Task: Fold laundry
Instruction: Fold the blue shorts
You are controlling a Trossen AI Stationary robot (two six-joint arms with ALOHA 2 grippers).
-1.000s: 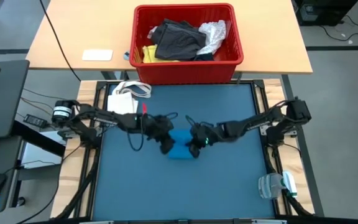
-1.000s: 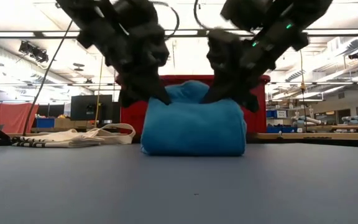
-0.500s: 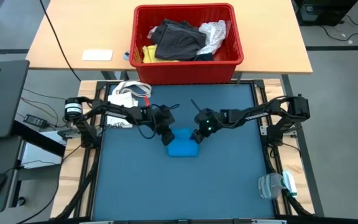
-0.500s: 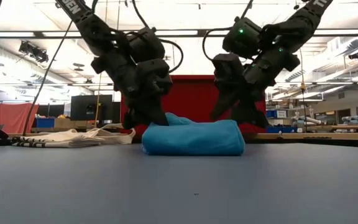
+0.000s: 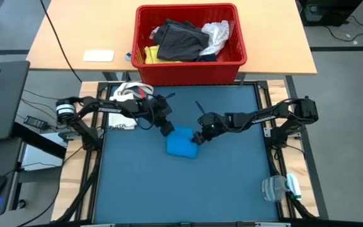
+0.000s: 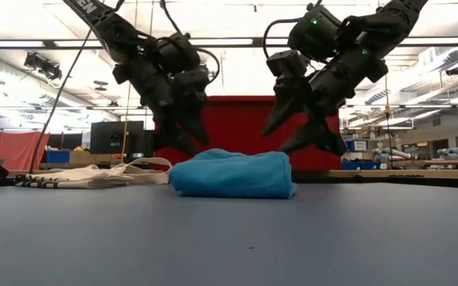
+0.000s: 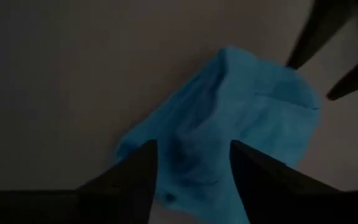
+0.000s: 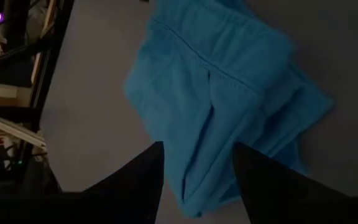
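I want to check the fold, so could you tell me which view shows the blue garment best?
The right wrist view: the blue garment fills it, seams and layers visible. The high view shows a small patch, the low view only its side, the left wrist view part of it.

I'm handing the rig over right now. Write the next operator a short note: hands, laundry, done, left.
Left hand: open, just above the folded blue garment, holding nothing.
Right hand: open, above its other end, empty.
Blue garment lies folded mid-mat, free of both hands.
Dark grey, yellow and white garments sit in the red basket.
Done: blue one folded.
Left: the basket's garments.
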